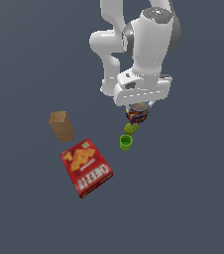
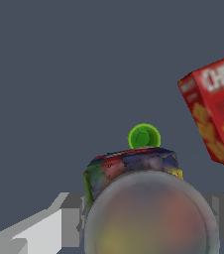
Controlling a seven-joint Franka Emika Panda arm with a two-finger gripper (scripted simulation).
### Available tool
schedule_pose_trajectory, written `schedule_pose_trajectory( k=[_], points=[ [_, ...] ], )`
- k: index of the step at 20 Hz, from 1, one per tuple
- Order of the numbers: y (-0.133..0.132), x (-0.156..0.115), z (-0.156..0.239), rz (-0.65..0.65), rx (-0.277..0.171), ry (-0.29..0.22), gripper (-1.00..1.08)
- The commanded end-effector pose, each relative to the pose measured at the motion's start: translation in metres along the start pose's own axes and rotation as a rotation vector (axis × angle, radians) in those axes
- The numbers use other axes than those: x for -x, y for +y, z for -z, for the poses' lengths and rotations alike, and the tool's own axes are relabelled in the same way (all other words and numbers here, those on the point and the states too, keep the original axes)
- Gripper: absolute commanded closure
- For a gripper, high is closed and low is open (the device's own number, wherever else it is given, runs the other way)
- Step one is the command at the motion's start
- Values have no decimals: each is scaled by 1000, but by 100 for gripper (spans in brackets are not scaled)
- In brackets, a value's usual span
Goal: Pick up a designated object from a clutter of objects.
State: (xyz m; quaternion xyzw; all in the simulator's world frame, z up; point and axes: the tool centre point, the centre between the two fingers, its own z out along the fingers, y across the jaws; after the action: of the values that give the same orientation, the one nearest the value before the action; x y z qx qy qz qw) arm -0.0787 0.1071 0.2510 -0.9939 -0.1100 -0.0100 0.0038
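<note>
Multicoloured can point(image 1: 137, 114) sitting directly under the gripper point(image 1: 138, 110), between the fingers; its pale round top and its label, blue, red and yellow, visible below the white hand in the exterior view. In the wrist view, can point(image 2: 134, 171) filling the lower middle, blurred pale round top nearest the camera, label band showing behind it. Grey fingers point(image 2: 70, 221) flanking the can on both sides, set close against its wall; contact looks likely on both sides but actual squeeze cannot be confirmed, jaws at about can width. Whether the can rests on the floor or is lifted clear: cannot tell. Lumpy yellow-green object point(image 1: 130, 128) just beside the can, toward the camera in the exterior view, seemingly touching or nearly so. Small green cup point(image 1: 126, 142) next in line, near the lumpy object, upright with open mouth up; also seen past the can in the wrist view point(image 2: 144, 136). Red cracker box point(image 1: 86, 166) well apart, toward the exterior view's left, lying flat, face up. Tan-brown box point(image 1: 61, 126) beyond it, standing upright, slightly tilted. Dark grey floor point(image 1: 193, 198) underneath everything.
</note>
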Motion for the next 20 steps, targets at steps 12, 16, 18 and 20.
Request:
schedule_pose_trajectory(
  k=[12, 16, 18, 20],
  points=[
    [33, 10, 125, -2, 2, -11, 108],
    [42, 11, 157, -3, 3, -15, 108],
    [45, 11, 170, -3, 4, -16, 108],
    [48, 11, 181, -4, 4, -18, 108]
  ],
)
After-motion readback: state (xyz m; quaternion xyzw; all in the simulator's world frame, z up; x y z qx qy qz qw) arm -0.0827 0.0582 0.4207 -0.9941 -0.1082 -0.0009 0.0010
